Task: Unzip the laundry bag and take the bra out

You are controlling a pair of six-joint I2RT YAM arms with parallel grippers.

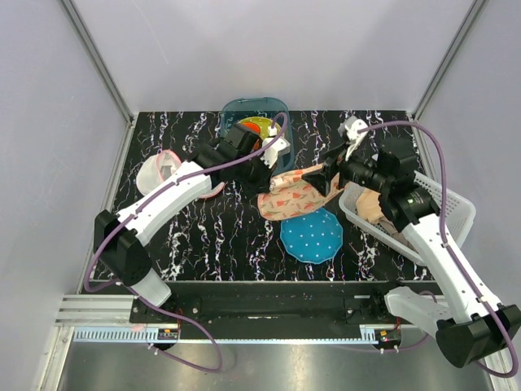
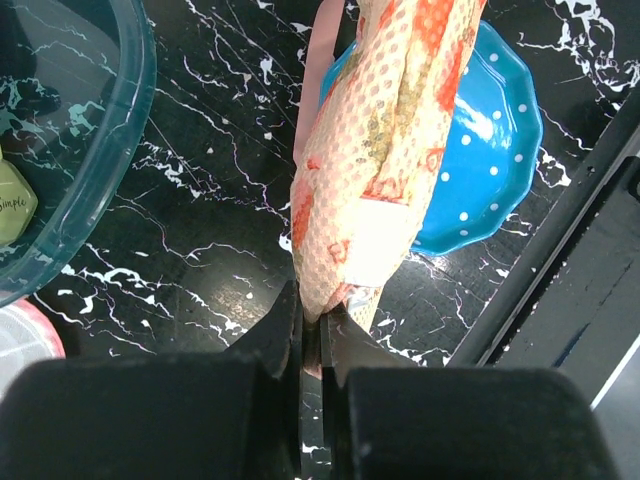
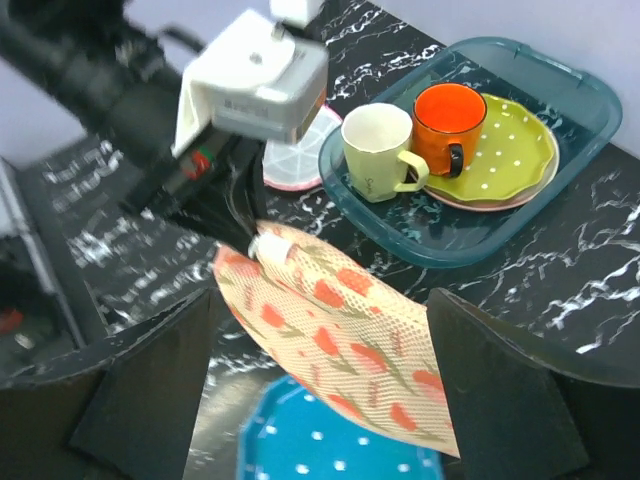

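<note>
The laundry bag (image 1: 291, 198), a peach mesh pouch with red and green prints, is held up at one end over the table. My left gripper (image 2: 318, 322) is shut on that end, by a white tab (image 3: 268, 246). The rest of the laundry bag (image 2: 385, 140) slopes down over the blue plate (image 2: 495, 150). My right gripper (image 3: 320, 300) is open, its fingers (image 3: 150, 380) wide apart on either side of the laundry bag (image 3: 345, 335) without touching it. In the top view the right gripper (image 1: 326, 177) sits at the bag's far right end. The bra is hidden.
A teal tray (image 1: 277, 104) at the back holds a cream mug (image 3: 375, 145), an orange mug (image 3: 448, 115) and a green plate (image 3: 515, 150). A white mesh, pink-rimmed piece (image 1: 161, 173) lies at the left. A white basket (image 1: 444, 208) with tan fabric (image 1: 368, 208) stands at the right.
</note>
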